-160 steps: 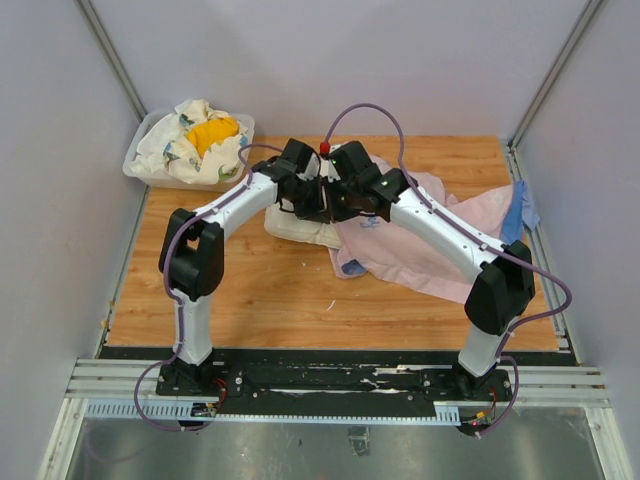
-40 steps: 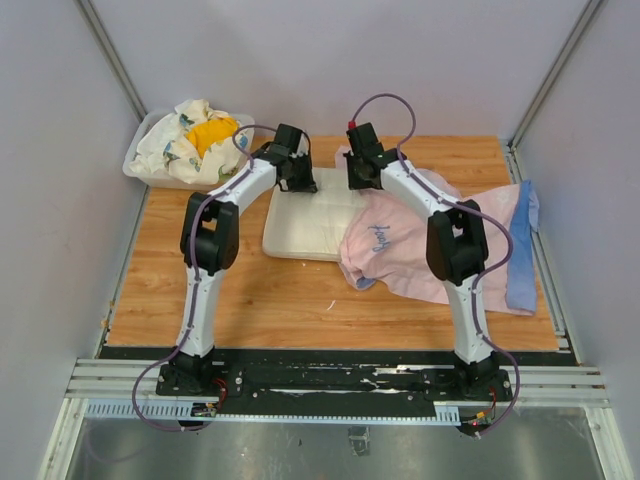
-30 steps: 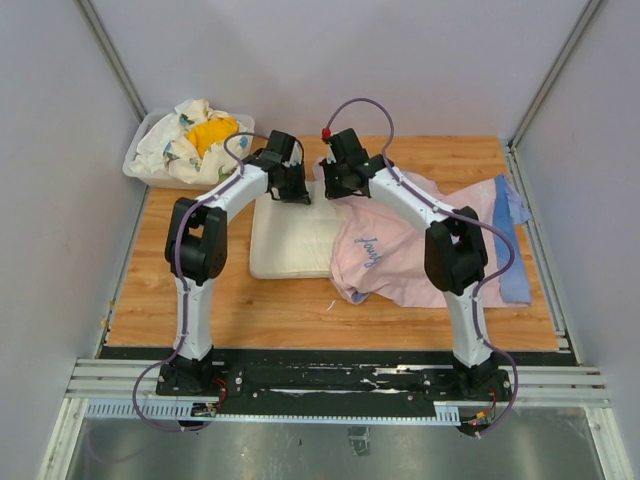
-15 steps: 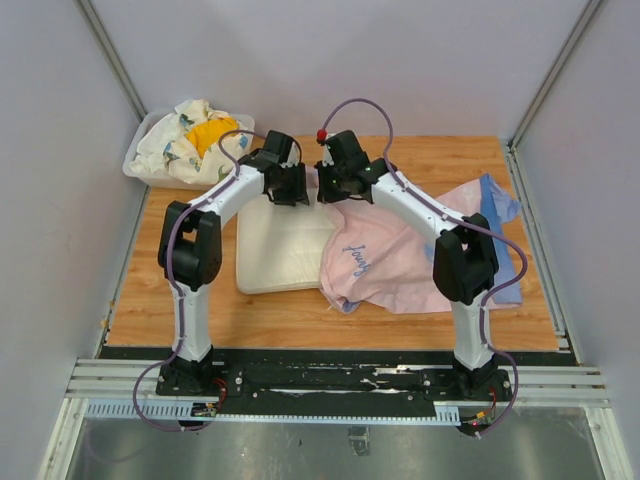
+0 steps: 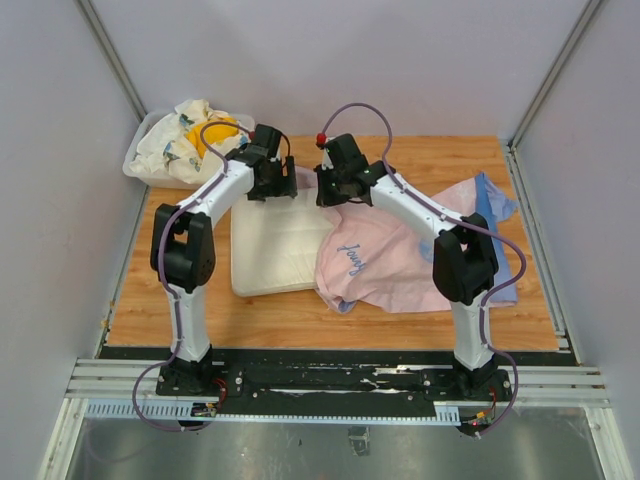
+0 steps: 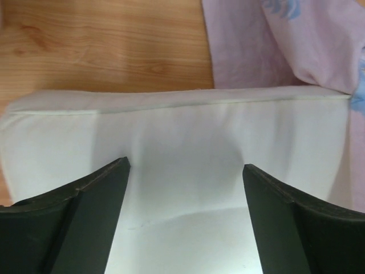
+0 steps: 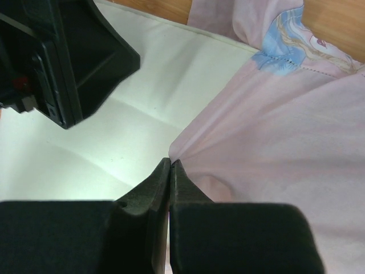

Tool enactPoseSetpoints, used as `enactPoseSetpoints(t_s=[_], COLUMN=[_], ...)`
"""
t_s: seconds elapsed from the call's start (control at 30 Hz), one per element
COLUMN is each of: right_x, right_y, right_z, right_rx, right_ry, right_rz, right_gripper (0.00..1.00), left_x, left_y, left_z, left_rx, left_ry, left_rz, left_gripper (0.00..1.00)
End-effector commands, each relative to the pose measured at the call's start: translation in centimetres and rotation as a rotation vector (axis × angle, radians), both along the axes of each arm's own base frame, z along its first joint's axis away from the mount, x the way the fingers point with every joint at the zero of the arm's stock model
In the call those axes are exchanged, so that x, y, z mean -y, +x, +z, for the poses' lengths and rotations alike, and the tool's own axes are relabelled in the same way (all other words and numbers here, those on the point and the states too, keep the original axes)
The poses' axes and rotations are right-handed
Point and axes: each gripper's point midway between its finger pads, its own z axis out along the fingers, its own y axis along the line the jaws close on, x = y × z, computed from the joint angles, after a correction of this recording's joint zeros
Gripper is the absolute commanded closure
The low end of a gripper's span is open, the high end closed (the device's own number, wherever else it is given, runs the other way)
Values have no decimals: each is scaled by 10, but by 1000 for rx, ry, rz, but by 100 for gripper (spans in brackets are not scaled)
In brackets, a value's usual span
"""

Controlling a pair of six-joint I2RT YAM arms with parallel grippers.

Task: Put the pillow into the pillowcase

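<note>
We are stretching both arms out from the near edge, elbows raised; the pillowcase (image 5: 400, 265) is spreading right of and nearer than our right claw (image 7: 171, 162), which is pinching its pink edge shut; the pillow (image 6: 182, 123) is lying directly beneath our open, empty left claw (image 6: 185, 165), far edge running crosswise just beyond the jaws, long axis unclear under the cloth.

The left arm (image 5: 215, 195) and right arm (image 5: 410, 205) are 2 slim white tubes with bulky black joint housings (image 5: 182, 250), looping purple cables (image 5: 358, 105) and matte black wedge-shaped jaws.
</note>
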Motion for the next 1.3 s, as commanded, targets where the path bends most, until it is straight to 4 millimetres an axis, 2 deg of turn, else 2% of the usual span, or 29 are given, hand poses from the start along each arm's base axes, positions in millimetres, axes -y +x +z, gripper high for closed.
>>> enactPoseSetpoints(t_s=[0.0,0.17,0.23,0.33,0.53,0.77,0.8,0.9,1.0,1.1,1.13,1.27], right_x=[-6,-5,-6,-6,-8,-7,-7,-6,-5,-4,-4,-4], right_y=[-10,-11,-12,-12,-11,-9,-9,-9,-8,-8,-9,-9], right_z=[12,8,8,7,8,5,5,3,2,1,0,0], right_rx=[10,5,5,6,5,1,0,-5,-7,-7,-8,-11], right_ry=[26,22,26,32,34,26,25,22,13,6,4,2], right_rz=[22,23,27,30,30,20,20,18,13,12,12,13], right_gripper=[99,99,99,99,99,99,99,99,99,99,99,99], left_x=[-32,-51,-60,-64,-44,-46,-48,-45,-39,-37,-36,-29], left_y=[-2,-11,-16,-15,-20,-39,-42,-49,-50,-48,-47,-43], left_z=[14,29,24,10,-33,-85,-94,-115,-122,-120,-117,-100], left_rx=[4,33,21,-5,-93,-191,-212,-260,-269,-264,-260,-236], left_ry=[86,119,106,16,-90,-8,6,10,11,10,7,-31], left_rz=[82,142,161,168,106,79,81,70,56,52,51,33], left_gripper=[8,5,3,1,2,4,7,28,64,94,99,100])
